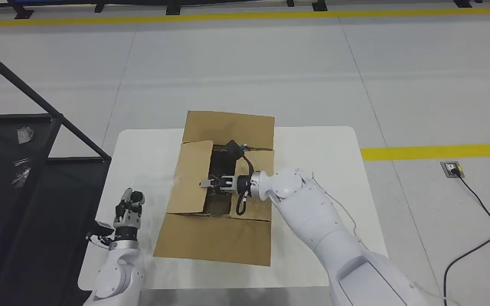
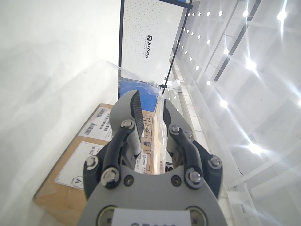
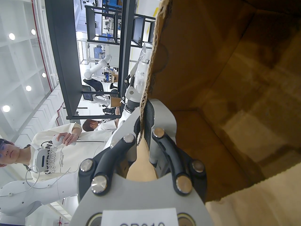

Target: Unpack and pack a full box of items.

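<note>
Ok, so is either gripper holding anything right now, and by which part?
The right gripper holds the cardboard box, pinching the edge of one open flap. The left gripper is open and holds nothing.

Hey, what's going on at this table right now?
A two-armed robot is working on an open cardboard box on the white table. The right gripper has its jaws shut on the edge of a side flap. The left gripper sits beside the box, jaws open, holding nothing.
</note>
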